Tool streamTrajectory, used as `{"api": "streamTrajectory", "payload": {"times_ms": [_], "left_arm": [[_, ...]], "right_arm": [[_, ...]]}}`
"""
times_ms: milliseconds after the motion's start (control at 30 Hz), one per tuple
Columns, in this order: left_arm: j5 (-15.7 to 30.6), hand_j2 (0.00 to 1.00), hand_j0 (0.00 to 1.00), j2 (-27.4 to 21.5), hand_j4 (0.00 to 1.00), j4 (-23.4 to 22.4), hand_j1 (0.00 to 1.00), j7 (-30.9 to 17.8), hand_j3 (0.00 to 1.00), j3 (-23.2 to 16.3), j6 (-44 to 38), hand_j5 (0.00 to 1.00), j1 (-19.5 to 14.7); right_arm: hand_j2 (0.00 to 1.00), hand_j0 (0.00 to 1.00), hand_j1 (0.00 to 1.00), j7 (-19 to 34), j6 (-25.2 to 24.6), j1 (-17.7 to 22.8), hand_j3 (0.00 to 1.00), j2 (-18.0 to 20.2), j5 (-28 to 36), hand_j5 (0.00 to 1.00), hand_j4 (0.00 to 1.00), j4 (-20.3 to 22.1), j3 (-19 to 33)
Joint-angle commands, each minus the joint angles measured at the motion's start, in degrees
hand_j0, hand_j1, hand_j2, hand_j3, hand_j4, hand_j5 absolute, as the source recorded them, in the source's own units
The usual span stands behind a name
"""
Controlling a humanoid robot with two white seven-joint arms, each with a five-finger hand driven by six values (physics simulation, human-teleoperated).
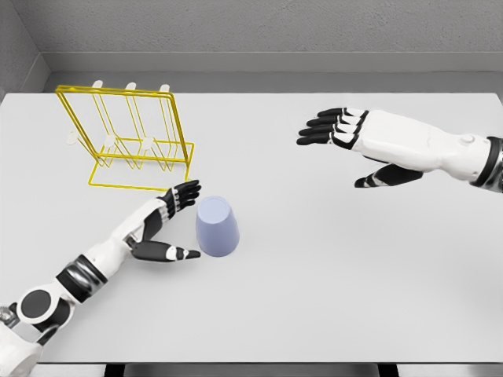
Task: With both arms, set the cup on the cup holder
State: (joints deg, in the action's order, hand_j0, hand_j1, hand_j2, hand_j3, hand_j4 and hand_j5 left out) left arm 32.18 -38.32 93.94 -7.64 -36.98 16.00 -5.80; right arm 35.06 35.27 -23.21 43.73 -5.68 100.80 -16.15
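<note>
A pale lavender cup [218,227] stands upside down on the white table, left of the middle. Just left of it lies my left hand [182,222], open: its fingers [183,195] reach past the cup's far side and its thumb [173,253] points at the near side, neither clearly touching. The yellow wire cup holder [130,137] with white-tipped pegs stands at the back left, beyond that hand. My right hand [346,153] hovers open over the table's right half, fingers stretched left, well away from the cup.
The white table [314,298] spreads wide toward the front and right. A grey wall runs along its far edge, with a corner at the back left.
</note>
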Motion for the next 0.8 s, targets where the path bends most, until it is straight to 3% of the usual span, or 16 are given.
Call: {"api": "streamTrajectory", "payload": {"times_ms": [0, 67, 133, 300, 633, 733, 767], "left_arm": [[0.08, 1.0, 1.0, 0.97, 1.0, 0.02, 1.0, 0.0, 1.0, -1.17, -0.97, 1.0, -0.17], [0.08, 1.0, 1.0, 1.06, 1.0, 0.02, 1.0, 0.0, 1.0, -1.69, -1.32, 1.0, -0.44], [0.07, 1.0, 1.0, 1.15, 1.0, 0.02, 1.0, 0.0, 1.0, -1.87, -2.46, 1.0, -0.97], [-0.01, 1.0, 1.0, 2.38, 1.0, -0.42, 1.0, 0.0, 1.0, -2.31, -2.55, 1.0, -0.97], [-0.36, 1.0, 1.0, 2.55, 1.0, 0.02, 1.0, 0.0, 1.0, -2.49, -2.46, 1.0, -1.49], [-0.36, 0.87, 0.87, 2.82, 0.87, 0.19, 0.87, 0.0, 0.87, -2.57, -2.37, 0.87, -1.49], [-0.36, 0.78, 0.78, 2.9, 0.78, 0.19, 0.78, 0.0, 0.78, -2.57, -2.29, 0.78, -1.49]], "right_arm": [[1.0, 1.0, 1.0, -0.06, -0.27, 0.88, 1.0, -1.27, 0.32, 1.0, 1.0, -0.43, 6.39], [1.0, 1.0, 1.0, -0.06, -0.27, 4.84, 1.0, -2.77, 0.32, 1.0, 1.0, -1.39, 9.21], [1.0, 1.0, 1.0, -0.06, -0.27, 5.63, 1.0, -2.86, 0.32, 1.0, 1.0, -1.48, 9.3], [1.0, 1.0, 1.0, -0.06, -0.27, 5.72, 1.0, -2.86, 0.32, 1.0, 1.0, -6.4, 9.3], [1.0, 1.0, 1.0, -0.06, -0.27, 5.72, 1.0, -2.86, 0.32, 1.0, 1.0, -6.49, 9.3], [1.0, 1.0, 1.0, -0.06, -0.27, 5.72, 1.0, -2.86, 0.32, 1.0, 1.0, -6.49, 9.3], [1.0, 1.0, 1.0, -0.06, -0.27, 5.72, 1.0, -2.86, 0.32, 1.0, 1.0, -6.49, 9.3]]}}
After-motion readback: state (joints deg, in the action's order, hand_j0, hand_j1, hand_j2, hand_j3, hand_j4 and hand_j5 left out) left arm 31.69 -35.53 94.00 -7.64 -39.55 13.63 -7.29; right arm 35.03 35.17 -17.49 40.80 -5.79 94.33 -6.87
